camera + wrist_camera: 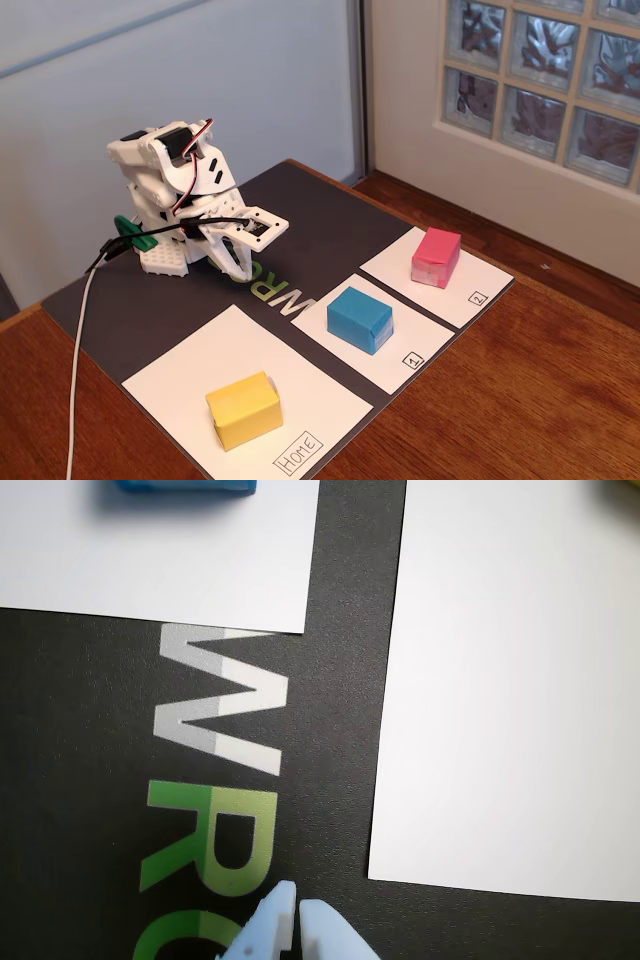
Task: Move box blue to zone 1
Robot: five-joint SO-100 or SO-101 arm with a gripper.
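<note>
Box blue [359,318] already sits on zone 1 [420,345] in fixed view, pink block [436,256] on panel 2 at its 1 o'clock, yellow block [243,409] on Home at 7. Gripper [297,910] is parked over mat lettering, fingertips pressed together, empty. Judged done; if adjusting, approach from above, square to box, w/o nudging it.

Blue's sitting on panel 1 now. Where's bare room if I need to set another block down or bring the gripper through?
Widest free: the Home panel behind the yellow block, toward the gripper. Zone 1 has a bare strip in front of the box blue. The panel marked 2 is bare beside the pink block. The dark strips between panels are narrow.
</note>
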